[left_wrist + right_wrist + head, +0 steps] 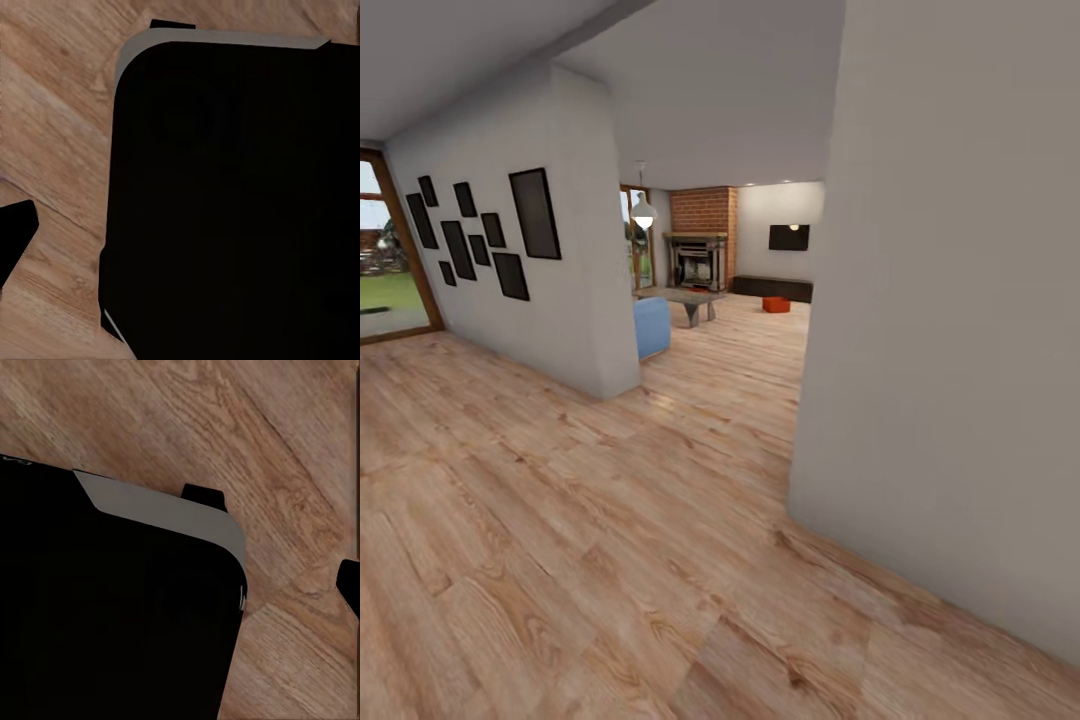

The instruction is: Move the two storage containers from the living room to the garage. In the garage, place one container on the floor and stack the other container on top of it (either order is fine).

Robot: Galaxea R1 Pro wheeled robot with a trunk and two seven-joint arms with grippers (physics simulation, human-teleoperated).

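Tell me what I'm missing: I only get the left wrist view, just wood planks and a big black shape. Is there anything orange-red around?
Observer: Yes. In the head view, one orange-red storage container sits on the wood floor far ahead, in front of a long dark cabinet.
Operator: What kind of room is that?
Observer: One with a brick fireplace at its back.
Operator: Is the way there open?
Observer: It looks open: a passage runs between a grey wall at right and a wall hung with dark frames at left.
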